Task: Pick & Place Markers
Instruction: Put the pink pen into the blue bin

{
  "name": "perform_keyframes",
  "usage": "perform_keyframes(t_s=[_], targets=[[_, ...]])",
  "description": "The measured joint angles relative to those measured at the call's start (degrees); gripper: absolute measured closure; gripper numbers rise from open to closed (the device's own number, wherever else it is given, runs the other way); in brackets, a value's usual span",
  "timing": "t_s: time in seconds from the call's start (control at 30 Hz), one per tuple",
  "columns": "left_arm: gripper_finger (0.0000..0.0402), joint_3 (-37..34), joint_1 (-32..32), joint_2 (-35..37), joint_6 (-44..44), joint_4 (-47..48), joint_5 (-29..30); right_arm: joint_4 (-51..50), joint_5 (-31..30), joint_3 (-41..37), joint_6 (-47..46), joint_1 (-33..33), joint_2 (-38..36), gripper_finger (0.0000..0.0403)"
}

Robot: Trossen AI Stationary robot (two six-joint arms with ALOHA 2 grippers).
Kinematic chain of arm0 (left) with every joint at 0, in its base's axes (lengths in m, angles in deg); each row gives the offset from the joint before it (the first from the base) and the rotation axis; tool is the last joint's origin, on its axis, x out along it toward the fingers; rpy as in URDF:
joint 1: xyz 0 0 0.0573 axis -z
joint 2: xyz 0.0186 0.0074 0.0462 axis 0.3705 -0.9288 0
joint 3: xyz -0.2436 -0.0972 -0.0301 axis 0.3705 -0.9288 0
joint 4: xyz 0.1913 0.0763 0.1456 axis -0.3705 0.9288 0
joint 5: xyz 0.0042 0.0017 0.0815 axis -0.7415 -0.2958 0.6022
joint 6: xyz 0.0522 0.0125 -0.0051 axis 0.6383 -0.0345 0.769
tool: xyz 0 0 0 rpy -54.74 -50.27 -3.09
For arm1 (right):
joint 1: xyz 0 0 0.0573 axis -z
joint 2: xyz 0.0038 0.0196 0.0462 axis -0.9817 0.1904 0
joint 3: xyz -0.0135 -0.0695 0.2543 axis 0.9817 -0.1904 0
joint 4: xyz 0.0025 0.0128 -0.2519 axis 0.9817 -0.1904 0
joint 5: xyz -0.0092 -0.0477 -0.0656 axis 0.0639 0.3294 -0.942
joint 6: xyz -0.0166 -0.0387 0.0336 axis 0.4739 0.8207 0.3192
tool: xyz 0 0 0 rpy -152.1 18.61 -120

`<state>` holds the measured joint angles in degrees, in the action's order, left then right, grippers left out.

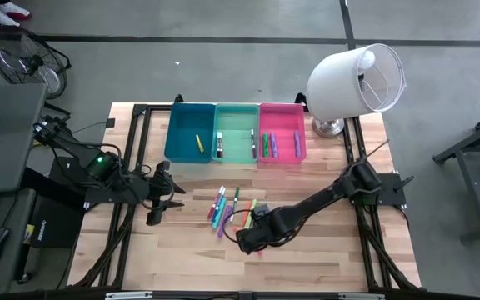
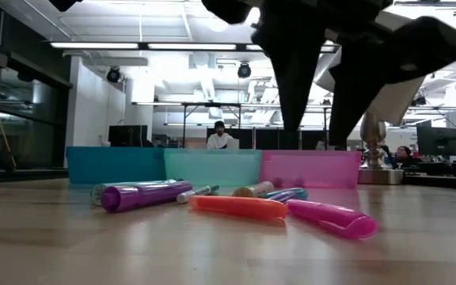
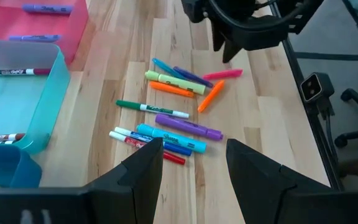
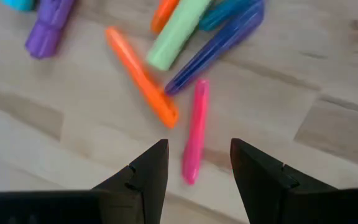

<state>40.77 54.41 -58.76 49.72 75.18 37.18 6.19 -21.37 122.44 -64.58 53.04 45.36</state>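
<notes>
1. Counting the bins first: three in a row at the far side of the table, with one blue bin, one mint green bin and one pink bin, standing side by side.
2. Looking inside them: one yellow marker in the blue bin, three markers in the mint green bin, and what looks like three in the pink bin.
3. Lying loose on the wood in front of the bins: a pile of markers, about eleven in all. Two orange, one big purple, one light green, one thin green, one pink marker, and a few teal, blue and red ones.
4. Hanging over the near end of the pile: the right gripper, two fingers spread apart, pinching nothing. Pink marker on the wood right below the gap.
5. Hovering over bare wood just left of the pile: the left gripper, two fingers spread apart too, nothing in between.
6. Standing at the far right corner: one white lamp.
</notes>
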Motion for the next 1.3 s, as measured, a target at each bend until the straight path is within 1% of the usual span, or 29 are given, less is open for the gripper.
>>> perform_keyframes(t_s=[0.23, 0.53, 0.8, 1.03, 1.2, 1.3], targets=[[0.0227, 0.00, 0.00, 0.00, -0.03, 0.00, -0.03, -0.11, 3.97, 0.98, -0.24, -0.77, 3.60, 0.0240], [0.0227, 0.00, 0.00, 0.00, -0.01, -0.01, -0.07, 2.79, 2.49, 0.92, -0.72, -1.04, 4.71, 0.0240], [0.0227, 0.00, 0.00, 0.00, -0.09, -0.07, -0.11, 1.63, 1.61, 0.94, 0.23, -1.04, 6.03, 0.0240], [0.0227, 0.00, 0.00, 0.00, -0.53, -0.05, -0.13, 2.80, 2.35, 1.10, 1.33, -1.09, 8.48, 0.0240], [0.0227, 0.00, 0.00, 0.00, -0.73, 0.01, -0.13, -0.46, 1.42, 1.19, 1.34, -1.09, 8.56, 0.0241], [0.0227, 0.00, -0.02, 0.00, -0.71, 0.03, -0.13, -3.39, 1.89, 1.18, 2.42, -1.07, 8.67, 0.0245]])
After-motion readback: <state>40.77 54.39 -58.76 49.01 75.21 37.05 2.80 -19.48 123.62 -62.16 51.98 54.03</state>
